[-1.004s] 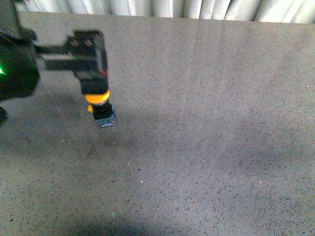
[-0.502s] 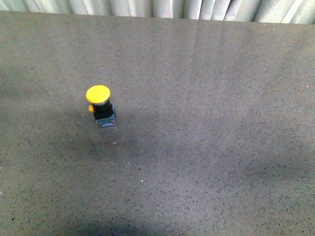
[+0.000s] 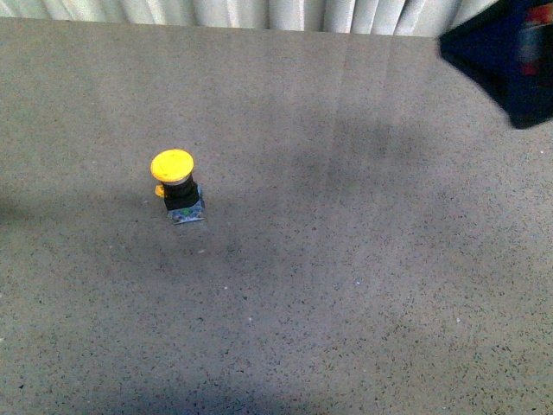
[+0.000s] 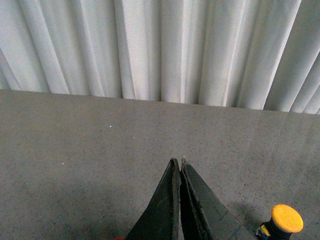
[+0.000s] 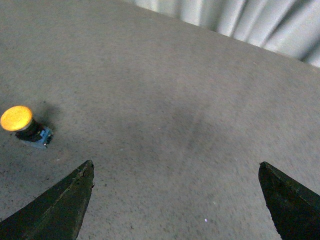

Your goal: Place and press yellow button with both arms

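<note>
Yellow button (image 3: 175, 183) upright and free on the grey surface (image 3: 346, 285), left of centre. The left pincer (image 4: 180, 165), open a second ago, has withdrawn, fingers pressed together: placing looks done, pressing remains. The right arm (image 3: 505, 56) now enters blurred. Only its wrist view shows the right pincer (image 5: 175, 164) spread wide.

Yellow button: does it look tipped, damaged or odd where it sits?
Nothing stands out. The yellow button stands upright on the table, cap up, nothing touching it; the left gripper is shut and empty, the right gripper open.
</note>
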Available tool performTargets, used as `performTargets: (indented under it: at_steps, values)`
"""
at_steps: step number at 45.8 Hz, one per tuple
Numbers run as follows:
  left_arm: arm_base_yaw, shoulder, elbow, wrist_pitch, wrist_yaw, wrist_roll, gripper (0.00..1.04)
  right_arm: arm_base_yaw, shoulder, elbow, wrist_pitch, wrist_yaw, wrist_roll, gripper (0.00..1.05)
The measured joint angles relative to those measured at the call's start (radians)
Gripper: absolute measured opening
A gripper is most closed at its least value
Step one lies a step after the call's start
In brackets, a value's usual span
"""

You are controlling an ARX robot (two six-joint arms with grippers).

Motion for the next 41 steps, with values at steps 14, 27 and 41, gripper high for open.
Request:
performTargets:
  at_steps: [14, 27, 41]
  values:
    - [0.000, -0.144, -0.045, -0.095, 0.000, 0.000, 0.01, 0.146, 0.403, 0.309, 0.005, -0.080, -0.059, 0.95]
    - [0.000, -0.227, -0.080, -0.132, 0.000, 0.001, 0.01, 0.213, 0.588, 0.467, -0.005, -0.172, -0.033, 0.54]
    - [0.000, -0.332, -0.080, -0.233, 0.000, 0.001, 0.01, 0.243, 0.697, 0.578, -0.065, -0.213, -0.037, 0.12]
